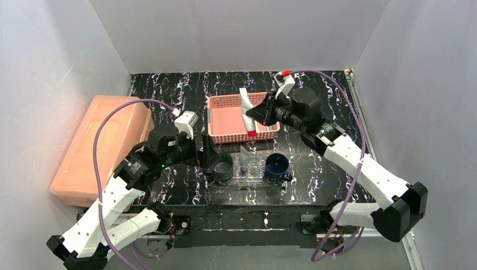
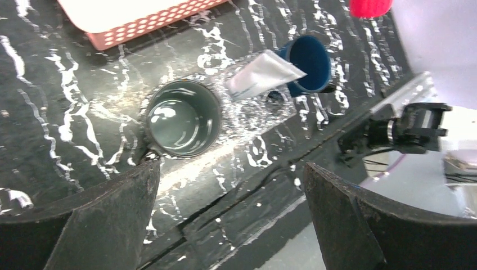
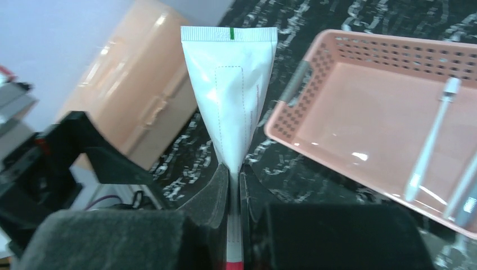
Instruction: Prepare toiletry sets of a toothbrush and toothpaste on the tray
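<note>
Right wrist: toothbrush point(image 3: 430, 140) in pink basket point(image 3: 365, 48)

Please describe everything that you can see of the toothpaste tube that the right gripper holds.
The toothpaste tube is white and looks like soft, glossy plastic. It is wide and flat at its crimped end, which bears a small green mark, and it narrows toward a red cap. A faint dotted rectangle shows on its face. The right gripper is shut on the middle of the tube, and nothing else touches it. It is lifted in the air; in the top view it lies over the pink basket.
</note>
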